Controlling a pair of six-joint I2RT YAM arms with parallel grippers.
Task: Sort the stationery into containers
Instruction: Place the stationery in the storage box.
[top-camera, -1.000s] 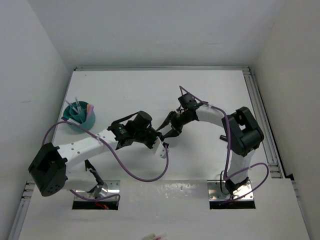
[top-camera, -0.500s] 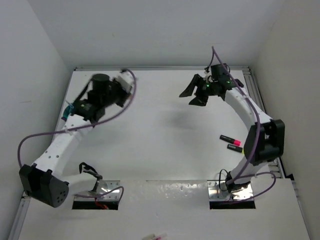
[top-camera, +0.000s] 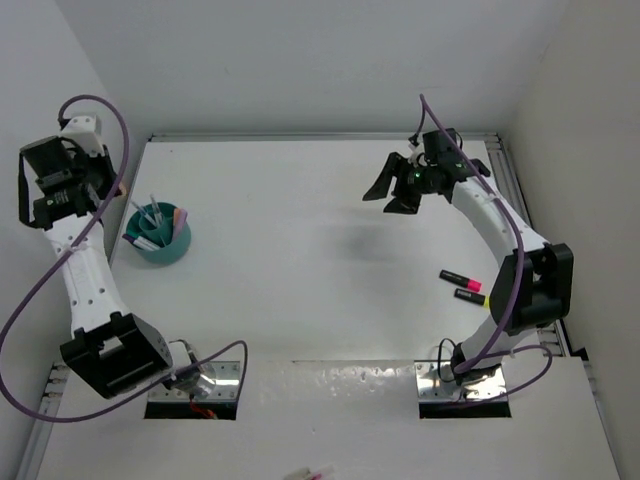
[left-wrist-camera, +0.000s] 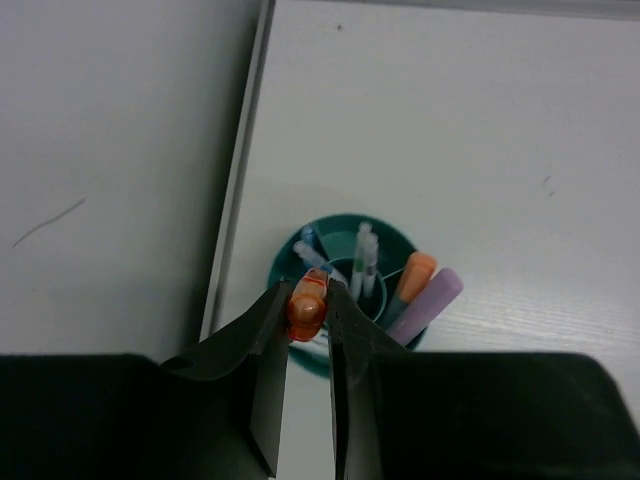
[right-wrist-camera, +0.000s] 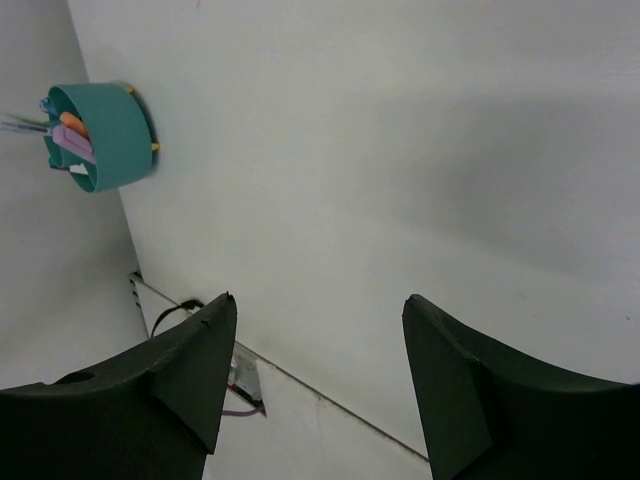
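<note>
The left arm (top-camera: 85, 270) stands tall by the left wall with its wrist bent downward. The left fingers (left-wrist-camera: 262, 360) pinch an orange highlighter (left-wrist-camera: 306, 308) above the rim of the teal cup (top-camera: 180, 247), which holds pens. The right arm (top-camera: 490, 220) reaches over the worktop's (top-camera: 300, 270) far right, and the right fingers (right-wrist-camera: 190, 360) are spread wide and empty. Two black markers (top-camera: 460, 276) lie near its base.

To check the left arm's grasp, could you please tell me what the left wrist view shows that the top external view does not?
Only the left wrist view: a clear look at the orange highlighter clamped in the left gripper. Only the top external view: two black markers on the table and the open right gripper. Both: the teal cup holding pens.
</note>
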